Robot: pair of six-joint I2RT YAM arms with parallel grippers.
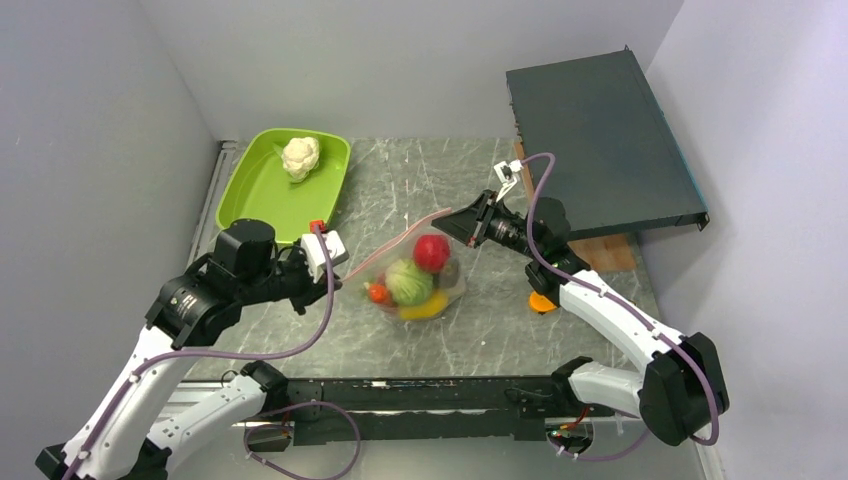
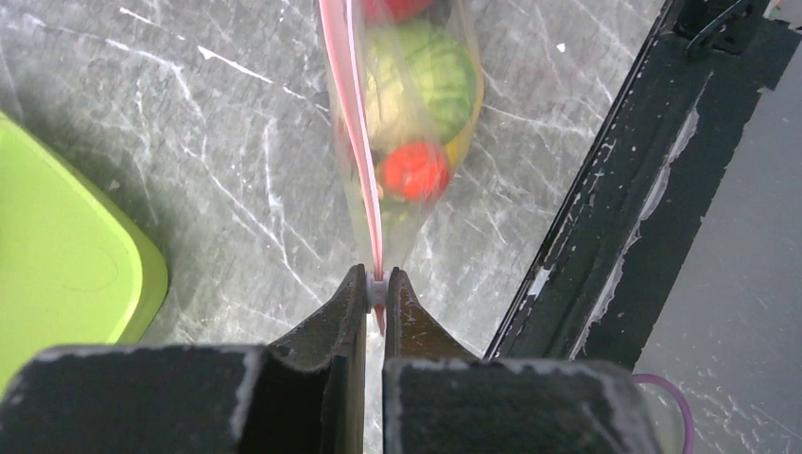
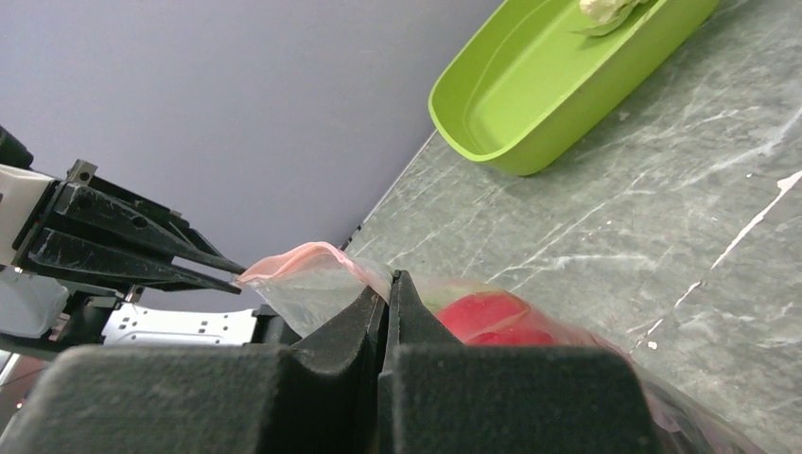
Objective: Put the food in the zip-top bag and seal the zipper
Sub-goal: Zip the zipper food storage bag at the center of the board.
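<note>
The clear zip-top bag (image 1: 452, 288) hangs stretched between my two grippers just above the table. Inside it is food: a red piece (image 1: 432, 252), a green round one (image 1: 408, 282), a yellow one (image 1: 425, 308) and a small red one (image 1: 378, 293). The pink zipper (image 1: 400, 240) runs taut along the top. My left gripper (image 1: 348, 272) (image 2: 376, 286) is shut on the zipper (image 2: 352, 113) at its near end, with a small white piece between its fingertips. The right gripper (image 1: 458, 222) (image 3: 388, 284) is shut on the bag's mouth edge (image 3: 312, 288) at the far end.
A lime-green tray (image 1: 258, 192) stands at the back left and holds a white cauliflower toy (image 1: 300, 157). An orange disc (image 1: 543, 300) lies beside the right arm. A dark flat box (image 1: 600, 140) on a wooden board fills the back right.
</note>
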